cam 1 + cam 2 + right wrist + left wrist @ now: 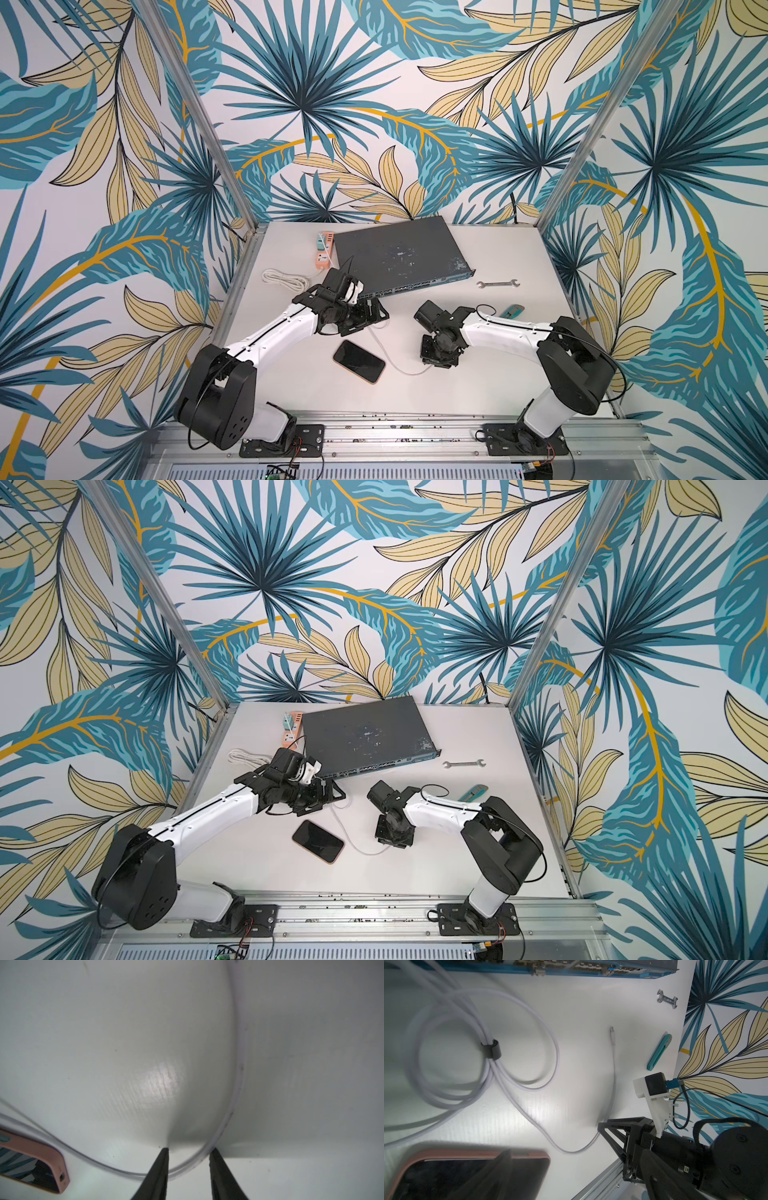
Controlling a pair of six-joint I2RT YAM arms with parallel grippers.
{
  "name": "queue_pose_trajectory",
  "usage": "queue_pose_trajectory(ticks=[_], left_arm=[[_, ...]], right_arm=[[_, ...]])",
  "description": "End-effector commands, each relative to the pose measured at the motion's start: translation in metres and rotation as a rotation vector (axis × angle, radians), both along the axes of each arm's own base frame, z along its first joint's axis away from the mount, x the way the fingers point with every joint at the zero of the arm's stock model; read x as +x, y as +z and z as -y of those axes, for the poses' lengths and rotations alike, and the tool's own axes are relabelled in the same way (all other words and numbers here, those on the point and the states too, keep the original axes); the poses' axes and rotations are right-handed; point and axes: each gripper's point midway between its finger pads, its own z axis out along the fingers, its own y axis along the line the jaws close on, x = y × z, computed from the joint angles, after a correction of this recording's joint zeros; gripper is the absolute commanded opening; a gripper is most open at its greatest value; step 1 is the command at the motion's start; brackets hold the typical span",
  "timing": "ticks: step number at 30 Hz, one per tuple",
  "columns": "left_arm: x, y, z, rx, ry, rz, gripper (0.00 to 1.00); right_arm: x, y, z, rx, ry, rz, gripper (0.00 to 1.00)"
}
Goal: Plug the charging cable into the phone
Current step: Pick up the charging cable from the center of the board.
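Observation:
The phone [359,361] [318,841] lies flat near the table's front middle, black screen up, in a pinkish case [41,1151]. The charging cable [399,368] [357,848] curves on the table from its loose coils [517,1080], bound by a dark tie [492,1049], past the phone to its connector tip [612,1029]. My right gripper [437,357] [189,1150] points down at the table with the cable [241,1064] running between its parted jaws, against one finger. My left gripper [365,318] hovers open above the coils, one finger [502,1165] showing over the phone [446,1178].
A dark grey network switch [399,257] lies at the back. A wrench [497,284] and a teal utility knife [512,311] lie to the right. An orange power strip [324,249] and a cream cord bundle [284,278] sit at the back left.

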Motion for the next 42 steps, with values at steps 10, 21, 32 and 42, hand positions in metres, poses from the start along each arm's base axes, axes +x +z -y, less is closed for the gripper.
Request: queue_pose_trajectory(ticks=[10,21,32,42], left_arm=[[-0.020,-0.003,-0.020,0.013,0.014,-0.007,1.00],[-0.002,0.020,-0.001,-0.183,0.096,0.042,1.00],[0.048,0.050,0.045,-0.502,0.158,0.084,1.00],[0.082,0.036,0.082,-0.651,0.213,0.049,0.96]], right_arm=[[0.003,-0.030,0.044,-0.267,0.037,0.030,0.00],[0.063,0.068,0.005,-0.061,0.090,0.416,0.00],[0.071,0.123,-0.021,0.112,0.178,0.566,0.00],[0.066,0.141,-0.037,0.194,0.231,0.601,0.00]])
